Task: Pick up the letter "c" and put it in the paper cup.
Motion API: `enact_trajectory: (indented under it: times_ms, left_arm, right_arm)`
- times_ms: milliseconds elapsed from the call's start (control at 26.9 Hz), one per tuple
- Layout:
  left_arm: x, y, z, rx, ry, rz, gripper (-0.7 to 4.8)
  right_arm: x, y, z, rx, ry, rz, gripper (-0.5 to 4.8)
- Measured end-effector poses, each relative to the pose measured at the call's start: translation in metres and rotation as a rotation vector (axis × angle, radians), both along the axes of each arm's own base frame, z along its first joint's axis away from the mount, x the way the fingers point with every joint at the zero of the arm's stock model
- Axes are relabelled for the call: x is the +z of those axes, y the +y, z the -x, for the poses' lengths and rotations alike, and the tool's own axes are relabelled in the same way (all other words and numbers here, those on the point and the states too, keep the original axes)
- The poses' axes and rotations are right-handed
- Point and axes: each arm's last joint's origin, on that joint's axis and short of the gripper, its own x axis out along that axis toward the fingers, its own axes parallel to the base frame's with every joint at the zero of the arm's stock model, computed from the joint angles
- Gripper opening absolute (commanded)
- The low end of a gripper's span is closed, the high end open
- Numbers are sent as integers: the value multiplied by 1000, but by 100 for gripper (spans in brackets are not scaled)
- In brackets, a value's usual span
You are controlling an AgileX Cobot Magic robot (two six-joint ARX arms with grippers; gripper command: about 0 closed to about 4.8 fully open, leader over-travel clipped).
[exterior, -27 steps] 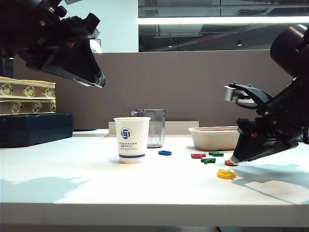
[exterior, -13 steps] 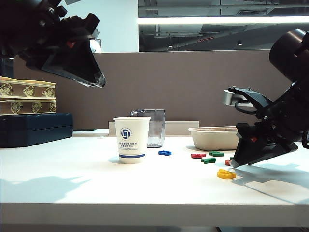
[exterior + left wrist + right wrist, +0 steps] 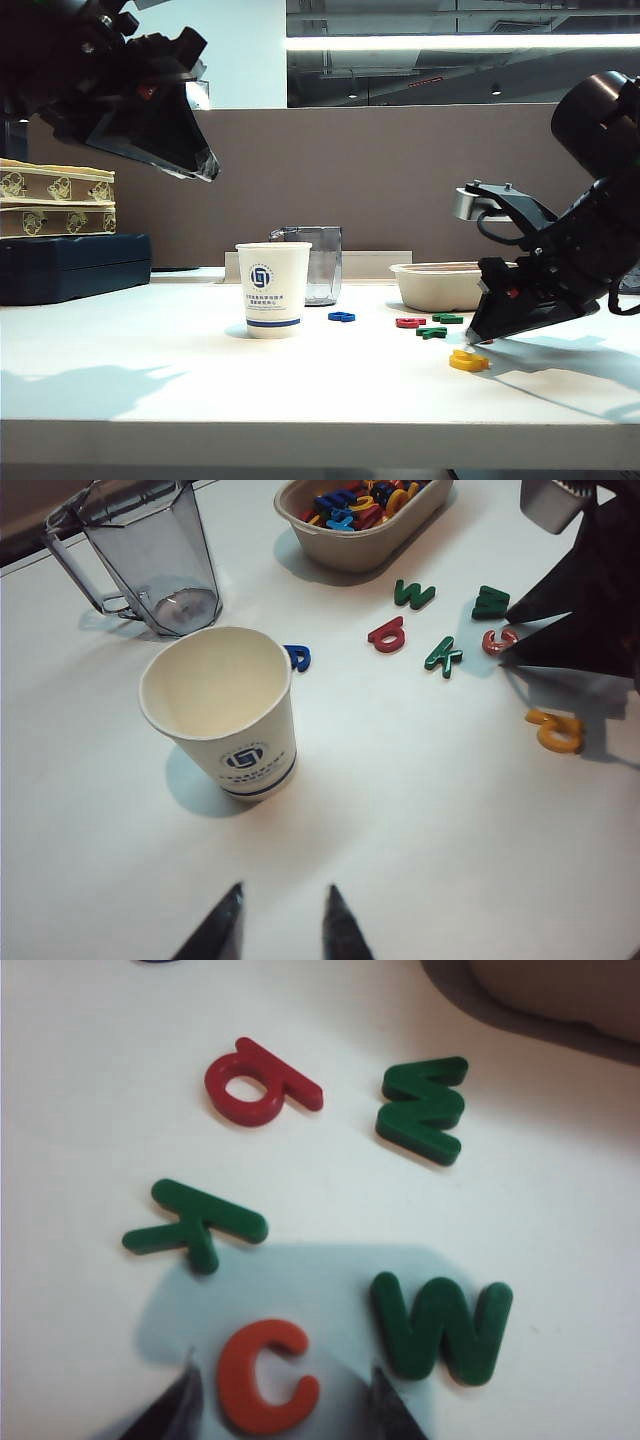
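White tabletop (image 3: 150,370) before a brown partition, with stacked boxes at the far left edge. The right claw (image 3: 283,1392) is low over the table, jaws apart and empty, with the c (image 3: 264,1375) lying flat between its two tips and touching neither. A green w (image 3: 440,1325) lies just beside one tip, on the outside; a green k (image 3: 196,1222) sits a little beyond the other tip, and a red letter (image 3: 258,1085) and a second w (image 3: 424,1105) lie farther out. A yellow letter (image 3: 468,360) rests near the claw on the camera side. Risk: that tip could land on or shove the near w as the jaws close, or the thin, flat c could slide out or tip instead of being pinched. The cup (image 3: 273,288) stands upright well apart from this claw, so a weak pinch may drop the c in transit. The left claw (image 3: 282,920) hangs high above the table near the cup, jaws apart, holding nothing. In the exterior view the c is hidden behind the right claw (image 3: 484,338). The wrist view shows the tips at its bottom edge, and they are close to the table. The bowl of letters (image 3: 345,542) and the plastic jug (image 3: 150,555) lie beyond.
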Motion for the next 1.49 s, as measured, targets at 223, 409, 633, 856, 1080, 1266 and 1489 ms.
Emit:
enact_trajectory:
  times_ms: [223, 409, 633, 856, 1080, 1266, 1489]
  left_arm:
    - [0, 0, 0, 0, 0, 0, 97]
    - [0, 0, 0, 0, 0, 0, 97]
    - [0, 0, 0, 0, 0, 0, 97]
    - [0, 0, 0, 0, 0, 0, 97]
    - [0, 0, 0, 0, 0, 0, 97]
    - [0, 0, 0, 0, 0, 0, 97]
    - [0, 0, 0, 0, 0, 0, 97]
  right_arm:
    - [0, 0, -1, 1, -7, -3, 212]
    - [-1, 1, -2, 1, -14, -5, 212]
    - [-1, 1, -2, 1, -17, -6, 212]
    - [-4, 2, -7, 7, -26, -13, 212]
    - [-4, 2, -7, 7, -26, -13, 211]
    - [-4, 2, -7, 6, -23, -13, 189]
    - [-4, 2, -6, 9, -19, -14, 143]
